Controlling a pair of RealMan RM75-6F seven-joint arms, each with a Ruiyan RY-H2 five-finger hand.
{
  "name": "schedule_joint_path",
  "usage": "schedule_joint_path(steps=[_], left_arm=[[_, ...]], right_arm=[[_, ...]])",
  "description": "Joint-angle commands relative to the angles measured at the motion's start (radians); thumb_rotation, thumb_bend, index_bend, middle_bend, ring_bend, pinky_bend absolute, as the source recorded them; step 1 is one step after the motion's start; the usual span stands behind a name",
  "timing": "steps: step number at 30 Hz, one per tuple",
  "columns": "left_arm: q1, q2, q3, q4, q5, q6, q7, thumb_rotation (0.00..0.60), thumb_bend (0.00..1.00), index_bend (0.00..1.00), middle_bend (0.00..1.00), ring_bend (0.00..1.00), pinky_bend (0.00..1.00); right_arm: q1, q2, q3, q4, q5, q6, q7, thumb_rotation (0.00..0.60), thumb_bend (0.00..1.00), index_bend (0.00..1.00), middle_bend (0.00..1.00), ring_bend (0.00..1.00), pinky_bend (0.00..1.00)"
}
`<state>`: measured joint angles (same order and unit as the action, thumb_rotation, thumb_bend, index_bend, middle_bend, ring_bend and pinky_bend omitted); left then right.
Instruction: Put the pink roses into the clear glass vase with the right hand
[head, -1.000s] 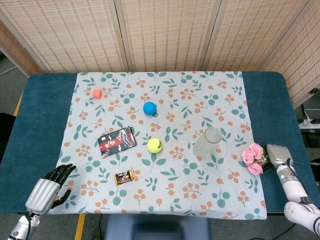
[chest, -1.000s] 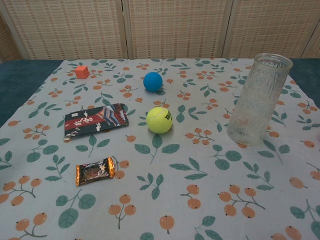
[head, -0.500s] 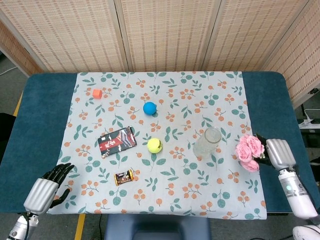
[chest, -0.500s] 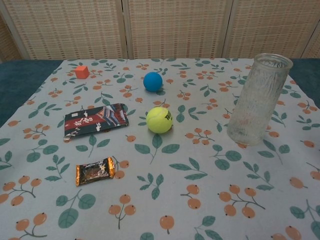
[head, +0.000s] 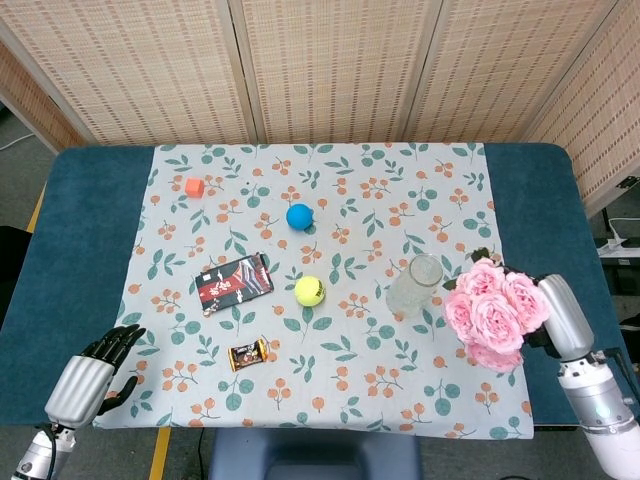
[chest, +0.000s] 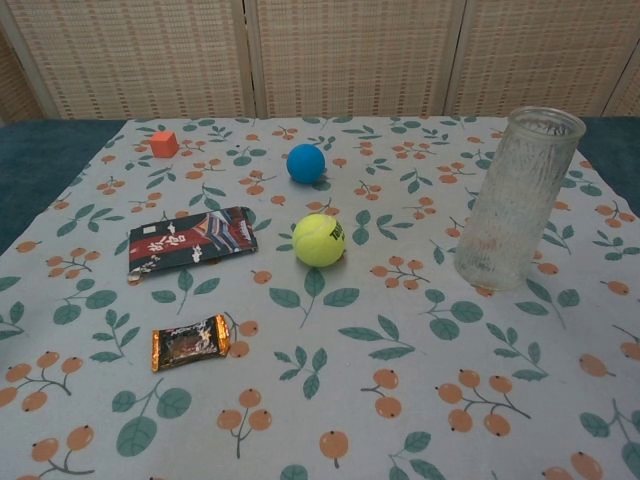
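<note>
1. My right hand (head: 556, 315) is clamped on the pink roses (head: 492, 310), holding the bunch up off the bench (head: 70, 220); the grasp looks done.
2. The roses sit at about four o'clock from the clear glass vase (head: 415, 286), just beside it and not yet over its mouth.
3. The vase stands upright with nothing in it; carrying over, lowering the stems and letting go are left.
4. My left hand (head: 92, 372) rests idle at the bench's near edge, fingers apart, holding nothing.

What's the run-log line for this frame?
right hand: holds pink roses | glass vase: upright, empty | left hand: idle
</note>
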<state>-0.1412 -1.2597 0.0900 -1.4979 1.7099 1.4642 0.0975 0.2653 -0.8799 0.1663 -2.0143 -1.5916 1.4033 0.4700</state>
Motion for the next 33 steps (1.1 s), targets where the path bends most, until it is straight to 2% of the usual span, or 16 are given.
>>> schedule_joint_path(steps=[1, 6, 13, 24, 29, 33], left_arm=[[0.0, -0.001, -0.001, 0.0, -0.003, -0.001, 0.0, 0.6, 0.38, 0.1, 0.12, 0.14, 0.36], [0.0, 0.0, -0.001, 0.0, -0.003, -0.002, -0.001, 0.6, 0.39, 0.1, 0.12, 0.14, 0.36], [0.001, 0.001, -0.004, 0.0, -0.003, 0.004, -0.005, 0.6, 0.39, 0.1, 0.12, 0.14, 0.36], [0.001, -0.001, -0.002, 0.002, -0.003, -0.002, 0.002, 0.6, 0.39, 0.1, 0.13, 0.14, 0.36], [0.001, -0.002, -0.003, 0.001, -0.006, -0.003, 0.002, 0.6, 0.38, 0.1, 0.13, 0.14, 0.36], [0.001, -0.002, -0.003, 0.001, -0.005, -0.003, 0.003, 0.6, 0.38, 0.1, 0.13, 0.14, 0.36]], right_arm=[[0.077, 0.053, 0.038, -0.099, 0.019, -0.102, 0.088, 0.6, 0.71, 0.91, 0.9, 0.97, 1.0], [0.123, 0.056, 0.056, -0.116, 0.065, -0.166, 0.148, 0.6, 0.71, 0.91, 0.9, 0.97, 1.0], [0.164, 0.029, 0.058, -0.052, 0.112, -0.24, 0.255, 0.6, 0.71, 0.91, 0.9, 0.97, 1.0], [0.188, 0.0, 0.062, 0.013, 0.153, -0.279, 0.282, 0.6, 0.71, 0.91, 0.9, 0.97, 1.0], [0.194, 0.02, 0.069, -0.015, 0.143, -0.284, 0.286, 0.6, 0.71, 0.91, 0.9, 0.97, 1.0], [0.19, 0.04, 0.079, -0.067, 0.155, -0.267, 0.231, 0.6, 0.71, 0.91, 0.9, 0.97, 1.0]])
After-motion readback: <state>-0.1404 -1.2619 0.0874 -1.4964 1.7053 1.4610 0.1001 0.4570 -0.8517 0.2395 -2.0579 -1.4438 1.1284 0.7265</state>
